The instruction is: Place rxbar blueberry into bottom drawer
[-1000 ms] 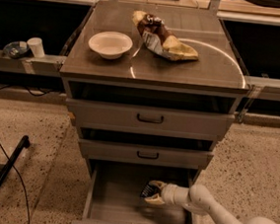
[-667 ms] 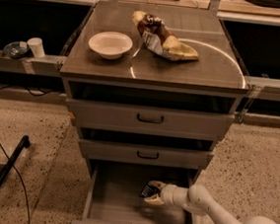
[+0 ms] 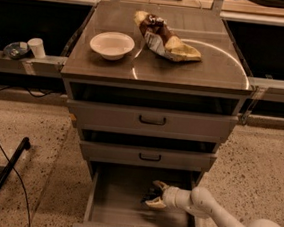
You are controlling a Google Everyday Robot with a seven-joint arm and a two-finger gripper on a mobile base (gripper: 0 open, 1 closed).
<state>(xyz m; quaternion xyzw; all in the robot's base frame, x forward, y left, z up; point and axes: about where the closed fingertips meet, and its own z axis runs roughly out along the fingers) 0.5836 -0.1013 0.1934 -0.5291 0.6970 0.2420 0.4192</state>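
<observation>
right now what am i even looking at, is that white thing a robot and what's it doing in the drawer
Yes. The white tube coming in from the lower right is the robot's arm, and the part at its end is its gripper, the "hand" it grabs things with. The pictures are taken by a camera that looks down at the front of a grey cabinet.

The gripper is inside the open bottom drawer. Something small and dark at its tip is probably the rxbar blueberry, but I can't tell for sure. It is not gripped.

The two drawers above, the top drawer and the middle drawer, are nearly shut. On the cabinet top sit a white bowl and a crumpled snack bag.
</observation>
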